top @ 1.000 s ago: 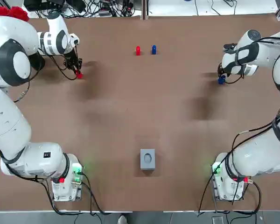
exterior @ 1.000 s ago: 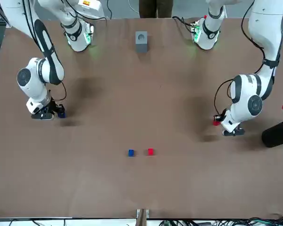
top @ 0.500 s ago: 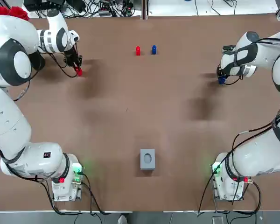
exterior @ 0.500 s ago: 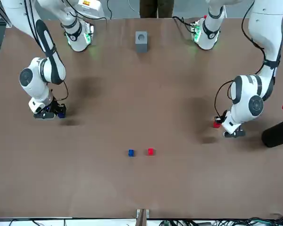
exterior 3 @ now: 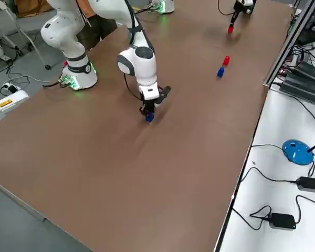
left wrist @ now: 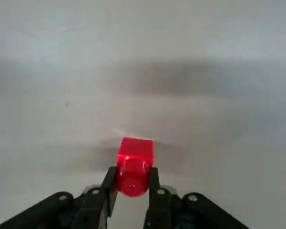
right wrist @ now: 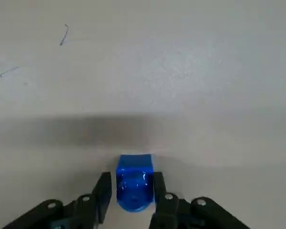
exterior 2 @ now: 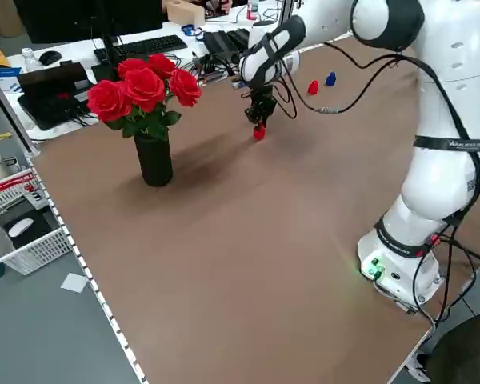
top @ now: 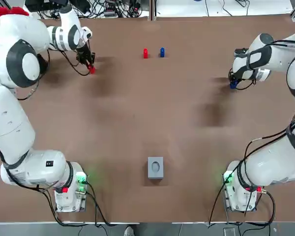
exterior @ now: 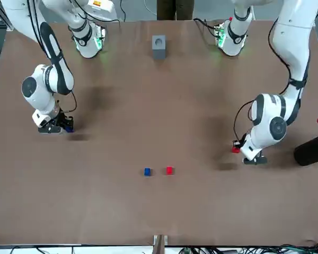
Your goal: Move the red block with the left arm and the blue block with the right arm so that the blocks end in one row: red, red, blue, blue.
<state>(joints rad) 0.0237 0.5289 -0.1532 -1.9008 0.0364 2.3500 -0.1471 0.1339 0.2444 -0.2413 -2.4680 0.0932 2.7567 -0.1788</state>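
Observation:
My left gripper point(top: 90, 66) is shut on a red block point(top: 92, 70) at the far left of the table, low over the surface; in the left wrist view the red block point(left wrist: 135, 163) sits between the fingers. My right gripper point(top: 232, 82) is shut on a blue block point(top: 233, 85) at the far right, and the right wrist view shows the blue block point(right wrist: 134, 181) clamped. A second red block point(top: 145, 53) and a second blue block point(top: 162, 51) stand side by side at the far middle, red on the left.
A grey block point(top: 155, 167) with a hole stands near the middle of the near side. A dark vase of red roses point(exterior 2: 148, 120) stands at the far left corner, beyond the left arm. Cables and desks lie past the far edge.
My left gripper has carried its red block to the right and slightly farther away, toward the standing pair. The right gripper with the blue block has hardly moved.

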